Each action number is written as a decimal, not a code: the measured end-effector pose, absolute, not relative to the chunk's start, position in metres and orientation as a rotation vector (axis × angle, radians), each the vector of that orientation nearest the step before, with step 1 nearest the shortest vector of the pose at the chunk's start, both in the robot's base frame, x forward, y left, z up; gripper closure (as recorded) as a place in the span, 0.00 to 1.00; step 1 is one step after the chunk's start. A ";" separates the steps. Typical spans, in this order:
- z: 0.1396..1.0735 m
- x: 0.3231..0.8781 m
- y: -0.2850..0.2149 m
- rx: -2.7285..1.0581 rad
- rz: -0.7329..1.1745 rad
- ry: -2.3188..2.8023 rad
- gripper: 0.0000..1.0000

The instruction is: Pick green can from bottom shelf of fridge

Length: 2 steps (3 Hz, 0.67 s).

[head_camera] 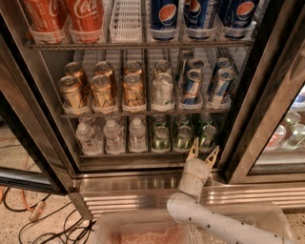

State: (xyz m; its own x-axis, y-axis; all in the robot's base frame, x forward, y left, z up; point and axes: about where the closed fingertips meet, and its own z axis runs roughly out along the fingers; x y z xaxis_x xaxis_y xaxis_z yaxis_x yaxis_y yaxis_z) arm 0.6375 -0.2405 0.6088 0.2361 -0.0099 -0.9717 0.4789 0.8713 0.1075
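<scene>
At the front right corner of the bottom shelf, gripper: the pale two-finger gripper (205, 145) points up from below the shelf's front edge. Its jaws are spread in a V and grasp nothing.
Fingers: the tan fingertips (194, 143) rise just over the front edge of the shelf, on either side of the rightmost lane.
Arm: a white, speckled jointed arm (190, 209) comes in from the lower right corner of the view and bends up to the wrist.
Green can: the small shiny green can (208, 132) with a silver top stands upright at the front of the rightmost lane, just behind the fingertips. I cannot tell whether they touch it.
Neighbouring cans: two more green cans (183, 137) stand to its left in their own lanes, with others behind them.
Bottom shelf: the lowest metal wire rack (124, 154) has clear plastic lane trays.
Water bottles: three small clear plastic bottles (113, 137) fill the left half of that shelf.
Middle shelf: gold cans (102, 90) stand at the left, a silver can (163, 90) in the centre and blue-and-silver cans (192, 86) at the right.
Top shelf: red cola cans (88, 14) stand left, an empty white lane tray (126, 19) in the middle and blue cola cans (164, 14) right.
Fridge: the tall steel-framed display cooler has a ribbed steel base (133, 193) under the shelf.
Floor: dark cables (38, 224) lie at the lower left corner.
</scene>
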 end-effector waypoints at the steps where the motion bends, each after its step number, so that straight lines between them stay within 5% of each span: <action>1: 0.601 0.644 -0.237 0.420 -0.337 1.321 0.37; 2: 0.590 0.657 -0.223 0.396 -0.304 1.348 0.37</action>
State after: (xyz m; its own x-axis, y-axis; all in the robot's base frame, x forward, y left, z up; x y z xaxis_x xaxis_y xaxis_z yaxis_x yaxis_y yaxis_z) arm 0.6575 -0.2235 0.5903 0.1991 0.0144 -0.9799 0.4335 0.8955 0.1012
